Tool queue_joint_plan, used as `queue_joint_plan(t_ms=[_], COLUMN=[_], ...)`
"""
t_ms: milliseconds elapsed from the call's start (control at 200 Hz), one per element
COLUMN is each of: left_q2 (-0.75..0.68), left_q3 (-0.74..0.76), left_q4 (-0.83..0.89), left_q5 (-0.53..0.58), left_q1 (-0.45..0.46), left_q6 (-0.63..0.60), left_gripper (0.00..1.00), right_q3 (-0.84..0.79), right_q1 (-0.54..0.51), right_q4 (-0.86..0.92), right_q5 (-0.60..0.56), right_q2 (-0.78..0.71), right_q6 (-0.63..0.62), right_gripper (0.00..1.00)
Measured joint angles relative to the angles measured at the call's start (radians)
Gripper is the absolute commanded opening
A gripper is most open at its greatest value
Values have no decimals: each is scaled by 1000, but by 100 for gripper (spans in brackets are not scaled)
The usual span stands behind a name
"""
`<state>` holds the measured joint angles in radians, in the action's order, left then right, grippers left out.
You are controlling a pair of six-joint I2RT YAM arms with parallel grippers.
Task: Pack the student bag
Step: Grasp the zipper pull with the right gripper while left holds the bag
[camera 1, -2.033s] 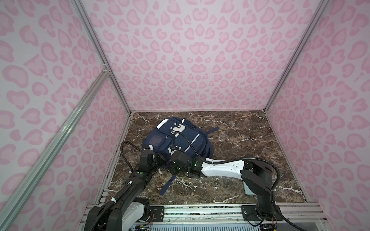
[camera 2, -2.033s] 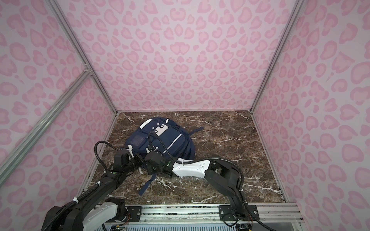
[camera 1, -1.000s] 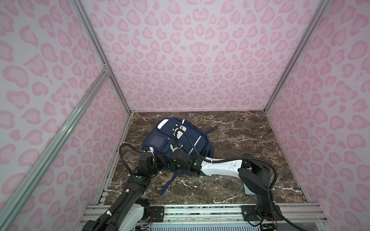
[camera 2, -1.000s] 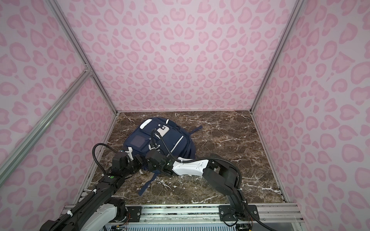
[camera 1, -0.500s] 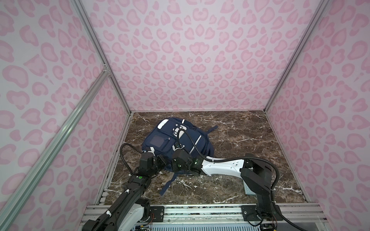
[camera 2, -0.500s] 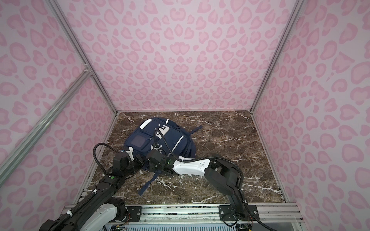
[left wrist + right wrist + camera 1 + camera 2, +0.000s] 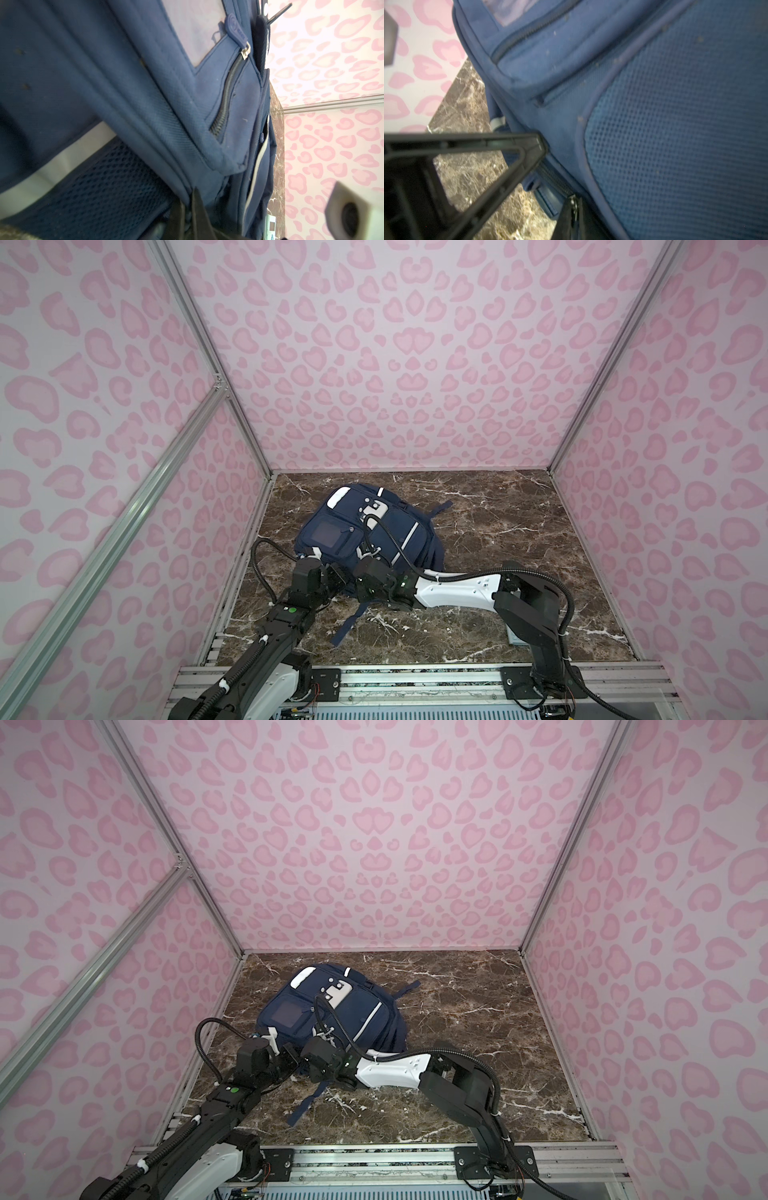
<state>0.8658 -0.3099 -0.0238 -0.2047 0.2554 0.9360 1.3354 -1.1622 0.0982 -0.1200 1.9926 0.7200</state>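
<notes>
The student bag (image 7: 374, 531) (image 7: 336, 1011), navy with white stripes and a white top patch, lies front-up on the marble floor at the left. Both grippers meet at its near edge. My left gripper (image 7: 338, 574) (image 7: 291, 1052) (image 7: 188, 197) is shut, pinching a fold of the bag's fabric (image 7: 166, 93) beside a mesh pocket. My right gripper (image 7: 354, 578) (image 7: 306, 1057) (image 7: 574, 200) is shut on the metal zipper pull at the end of a zipper track along the bag's edge (image 7: 591, 62). A left finger (image 7: 529, 145) touches the bag just beside it.
A loose navy strap (image 7: 347, 626) trails on the floor towards the front rail. A small light-blue item (image 7: 513, 641) (image 7: 271, 225) lies on the floor near the right arm's base. Pink patterned walls close in three sides; bare marble floor (image 7: 519, 531) extends to the right.
My right gripper's jaws have closed at the bag's near edge. The left gripper has also closed on the fabric, and both arms have barely shifted.
</notes>
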Motion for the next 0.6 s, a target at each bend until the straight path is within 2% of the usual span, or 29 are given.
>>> queue_joint_plan(t_ms=[125, 215, 410, 600], left_q2=[1, 2, 0, 0], left_q3=[-8, -8, -8, -12], left_q4=[2, 6, 14, 19], left_q5=[-4, -4, -8, -13], left_q1=[0, 0, 1, 2], left_q6=[-3, -3, -3, -9], left_gripper=[3, 4, 4, 4], right_q3=[-18, 0, 13, -31], right_q1=[-3, -7, -3, 0], right_q4=[10, 20, 30, 11], right_q5=[1, 8, 10, 19], right_q2=[-19, 5, 32, -11], right_q6=[-10, -25, -32, -35], right_gripper=[23, 24, 7, 2])
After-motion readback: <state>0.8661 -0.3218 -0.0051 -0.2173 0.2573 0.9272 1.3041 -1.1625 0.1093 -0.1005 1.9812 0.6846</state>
